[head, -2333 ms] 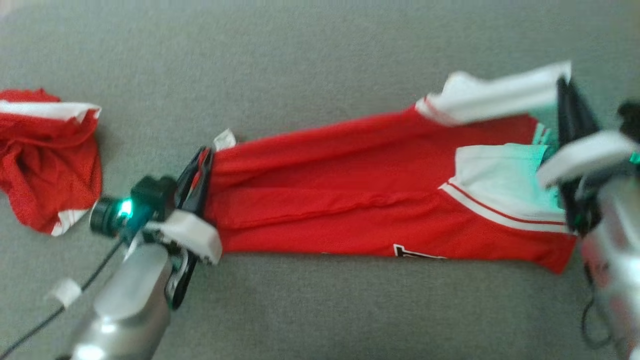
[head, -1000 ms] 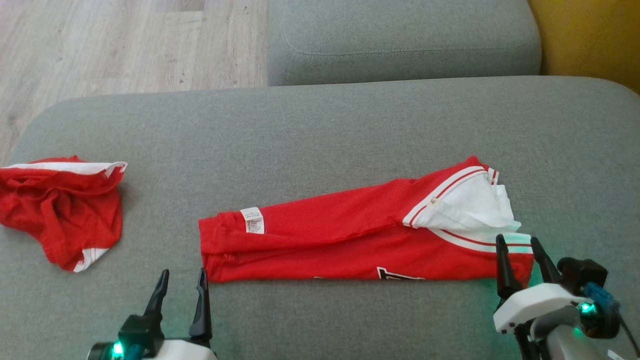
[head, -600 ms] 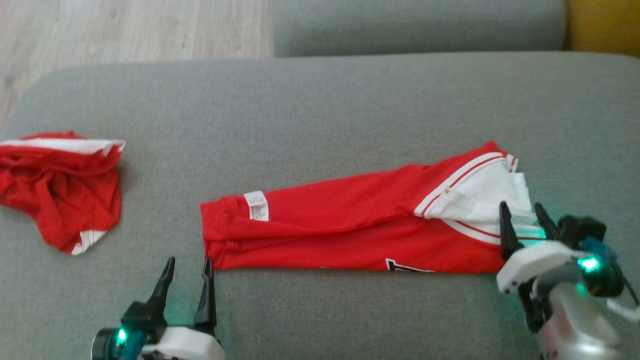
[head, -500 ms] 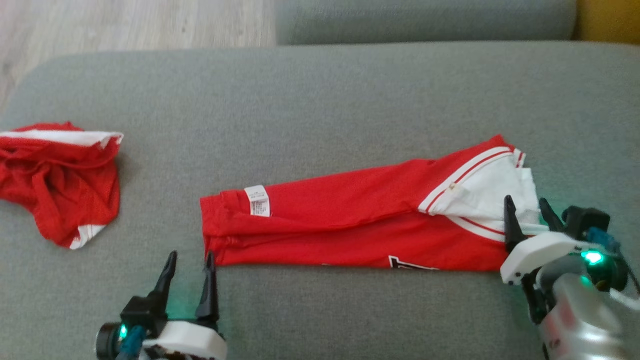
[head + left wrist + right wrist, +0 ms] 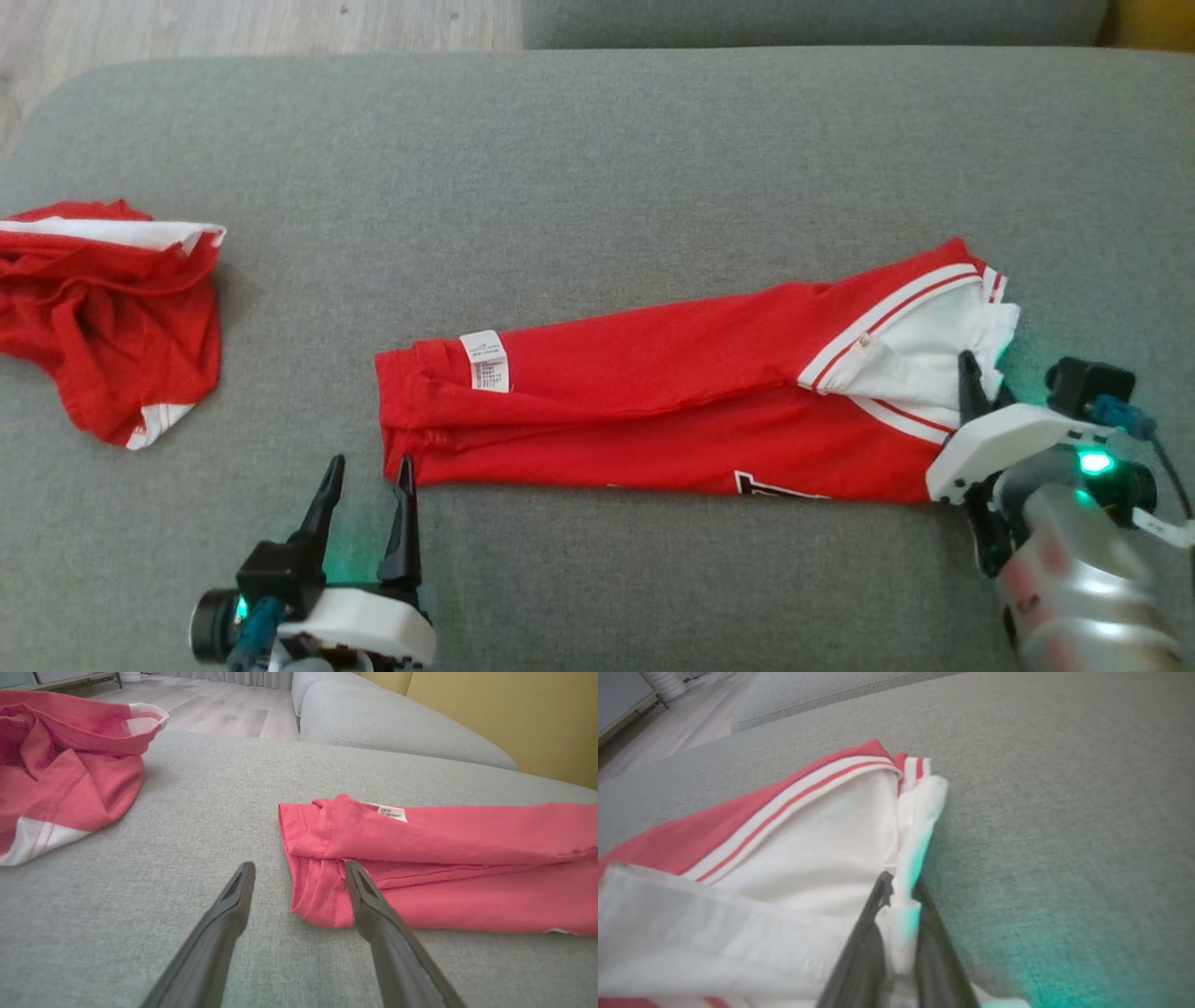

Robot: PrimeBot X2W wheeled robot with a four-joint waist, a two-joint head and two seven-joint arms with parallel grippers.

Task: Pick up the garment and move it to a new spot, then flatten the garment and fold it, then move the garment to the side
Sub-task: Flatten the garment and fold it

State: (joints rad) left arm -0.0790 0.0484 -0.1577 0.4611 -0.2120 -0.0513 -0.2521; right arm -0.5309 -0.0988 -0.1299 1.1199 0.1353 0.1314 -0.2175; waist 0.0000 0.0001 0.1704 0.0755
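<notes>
Garment (image 5: 653, 411) folded lengthwise into a long, narrow red band, laid flat on the grey sofa cushion (image 5: 597, 168) right of centre and toward the near edge, right end angled slightly to the far side. Overlapping lengthwise folds along the band; left end bunched into a stacked hem with visible stitching. White panel (image 5: 920, 359) at the right end, bordered by white trim with a thin red stripe. White care label (image 5: 487, 361) sewn near the far-left corner, printed in small text too fine to read. Black-and-white lettering (image 5: 780, 487) at the near edge, mostly tucked under the fold, not legible. No brand name readable. Right gripper (image 5: 899, 896) at the right end of the garment, fingers drawn close together and clamped on the loose white edge of the panel, fabric pinched between them. Left gripper (image 5: 372, 467) just near of the near-left corner of the garment, fingers (image 5: 233, 905) spread well apart with nothing between them; right-hand finger overlapping the corner in the left wrist view, contact not determinable. Second red garment (image 5: 112, 308) with white trim crumpled at the far left of the cushion, well apart from the folded one.
</notes>
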